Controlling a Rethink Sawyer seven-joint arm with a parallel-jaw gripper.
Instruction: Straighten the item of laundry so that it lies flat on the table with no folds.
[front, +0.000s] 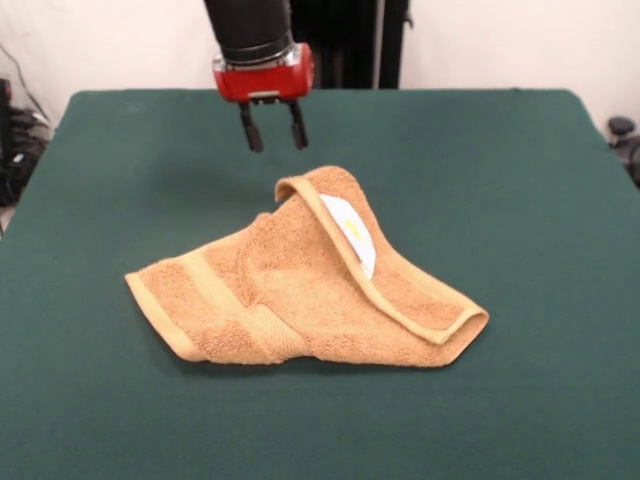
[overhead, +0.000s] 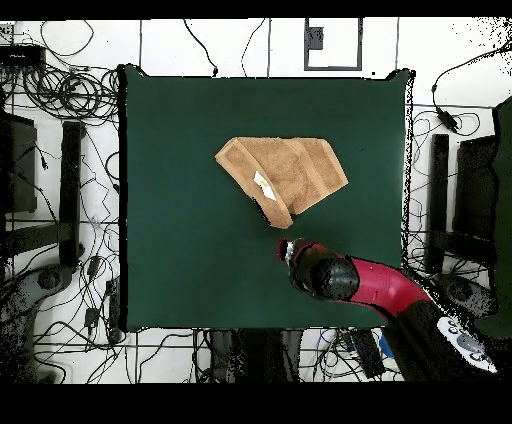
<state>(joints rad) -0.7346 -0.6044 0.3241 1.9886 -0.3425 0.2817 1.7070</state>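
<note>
The towel (front: 300, 290) lies crumpled near the middle of the desk (front: 520, 160), well away from every edge. It is not flat: one corner is folded over the body, so a long flap runs from a raised tip at the far side down to the near right corner, and the border band (front: 400, 310) shows along that turned edge. The white care label (front: 350, 232) lies exposed on the upper face of the flap, which suggests the underside is facing up there. The left part spreads lower and flatter, with its own woven band visible.

The pincer (front: 272, 128) hangs above the desk just beyond the raised tip of the flap, touching nothing. Its two dark fingers (front: 251, 130) stand apart and point down, with nothing between them. In the overhead view the arm (overhead: 375, 285) reaches in from the base side and ends close to the folded corner.

That placement reads as a set-up for taking the folded corner: the open fingers are just beyond the nearest reachable part of the flap, the piece that must be drawn back for the cloth to lie flat. The straightening looks barely begun
</note>
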